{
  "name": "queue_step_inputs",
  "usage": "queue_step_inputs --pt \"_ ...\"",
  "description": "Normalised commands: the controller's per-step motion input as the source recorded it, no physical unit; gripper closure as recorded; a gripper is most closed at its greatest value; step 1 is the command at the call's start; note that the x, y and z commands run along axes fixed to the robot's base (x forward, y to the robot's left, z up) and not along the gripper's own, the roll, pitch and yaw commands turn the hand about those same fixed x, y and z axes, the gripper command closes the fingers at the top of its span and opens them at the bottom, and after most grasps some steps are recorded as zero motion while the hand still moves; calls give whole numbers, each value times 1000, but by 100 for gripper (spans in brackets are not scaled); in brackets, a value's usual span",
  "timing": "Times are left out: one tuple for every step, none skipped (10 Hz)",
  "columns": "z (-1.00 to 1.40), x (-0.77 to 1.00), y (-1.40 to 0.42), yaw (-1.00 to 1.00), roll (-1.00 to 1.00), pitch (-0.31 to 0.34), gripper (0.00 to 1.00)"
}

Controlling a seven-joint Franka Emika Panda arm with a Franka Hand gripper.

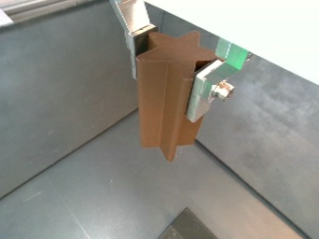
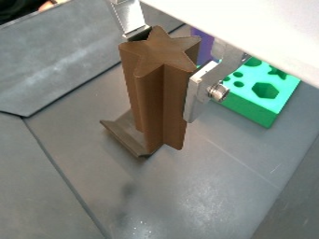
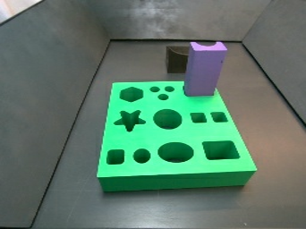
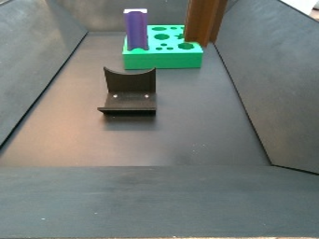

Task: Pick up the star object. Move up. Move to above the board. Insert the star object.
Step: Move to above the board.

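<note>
The star object (image 1: 162,98), a tall brown post with ridged sides, is clamped between my gripper's (image 1: 169,65) silver fingers (image 1: 202,93) near its upper end. It hangs upright, clear of the floor. In a wrist view the star object (image 2: 156,93) hangs over the fixture (image 2: 125,133), with the green board (image 2: 256,93) some way off beyond it. In a side view only the post (image 4: 206,19) shows at the upper edge; the gripper is out of frame. The board (image 3: 149,139) lies flat, its star hole (image 3: 131,119) empty.
A purple block (image 3: 206,67) stands in the board's far side and shows again in a side view (image 4: 134,28). The dark curved fixture (image 3: 176,58) sits behind the board. The fixture (image 4: 129,91) stands mid-floor. Grey walls enclose the floor.
</note>
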Motion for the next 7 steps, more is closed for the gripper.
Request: queue_step_inputs --pt "1000 -13 1 36 84 90 100" --pt "1000 -8 -4 38 89 94 100" --pt "1000 -6 -6 38 91 92 100" --pt "812 -3 -7 37 93 93 100" --pt "656 1 -7 35 91 92 100" --pt "499 2 -8 35 91 96 100" --pt "342 5 -8 36 89 93 100"
